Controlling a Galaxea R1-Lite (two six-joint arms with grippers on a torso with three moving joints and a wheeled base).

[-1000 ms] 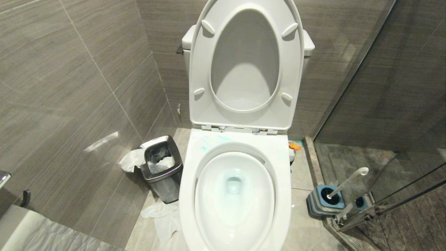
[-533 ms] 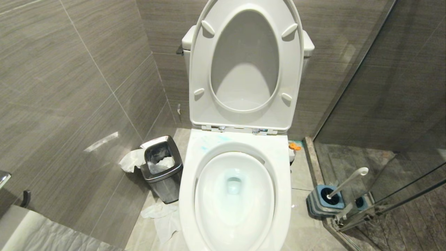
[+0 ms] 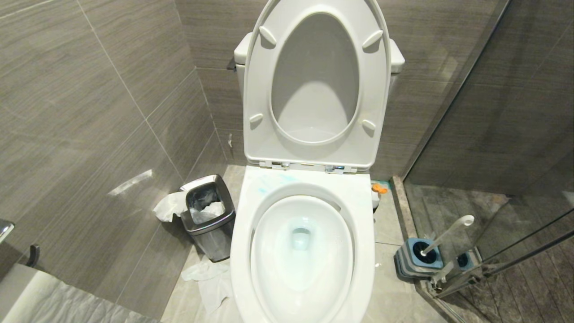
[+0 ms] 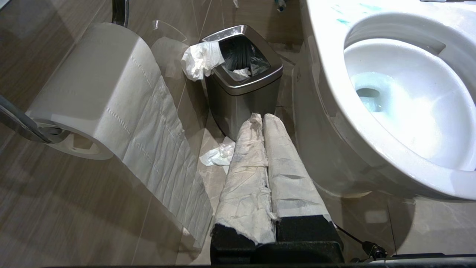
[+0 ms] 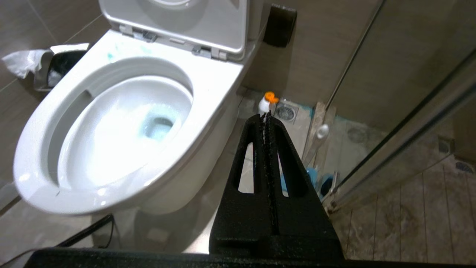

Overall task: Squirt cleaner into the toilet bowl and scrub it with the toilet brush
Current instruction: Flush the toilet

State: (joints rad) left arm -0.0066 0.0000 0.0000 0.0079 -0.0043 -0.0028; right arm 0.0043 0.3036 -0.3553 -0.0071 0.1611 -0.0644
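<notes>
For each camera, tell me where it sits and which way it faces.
Head view: high up, looking down on the toilet bowl, bin, toilet brush and cleaner; no arm shows.
Left wrist view: low beside the bowl, facing the bin; the paper-wrapped left gripper, shut, shows, by a paper roll.
Right wrist view: low on the other side, facing the cleaner; the black right gripper, shut, shows.
All share the bowl; the bin too.

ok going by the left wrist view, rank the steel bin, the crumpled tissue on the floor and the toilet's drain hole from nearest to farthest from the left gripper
From the shut left gripper:
1. Steel bin, straight ahead of the tips.
2. Crumpled tissue, on the floor below, toward the wall side; close to the bin's rank, hard to call.
3. Drain hole, well off to the other side, inside the toilet bowl.
</notes>
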